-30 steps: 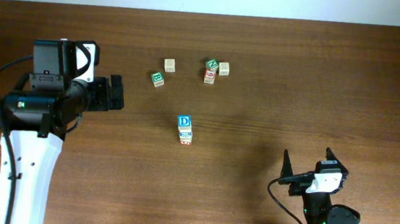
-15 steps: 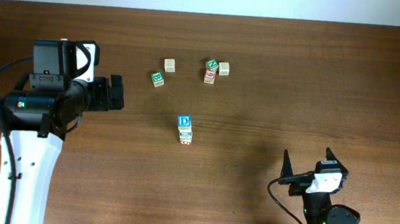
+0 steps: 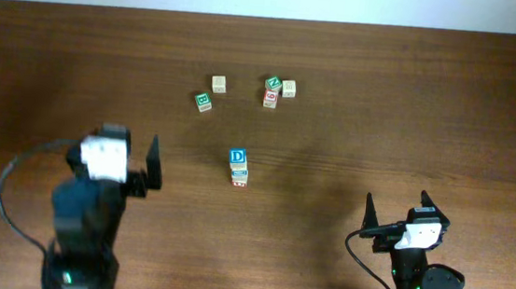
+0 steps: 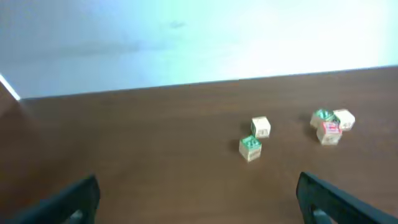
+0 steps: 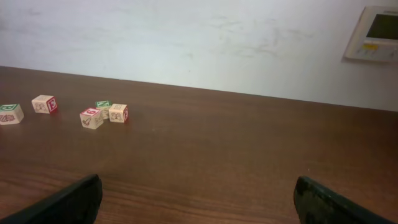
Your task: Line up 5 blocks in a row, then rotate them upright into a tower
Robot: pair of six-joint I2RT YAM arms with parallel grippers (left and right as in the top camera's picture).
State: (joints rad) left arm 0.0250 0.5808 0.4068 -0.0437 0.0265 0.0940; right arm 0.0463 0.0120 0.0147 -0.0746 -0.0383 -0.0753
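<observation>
Brown tabletop: blocks lie scattered toward the far edge, and the blue D block tops a short stack mid-table. Suggest taking an isolated cube first: drop straight down, pinch flat faces, twist in place, stay clear of the tight cluster. Both arms are raised above the table, left gripper and right gripper spread wide, empty.

Soft, even light; the left wrist view is blurred (wall washed bluish), others sharp, shadows faint.
</observation>
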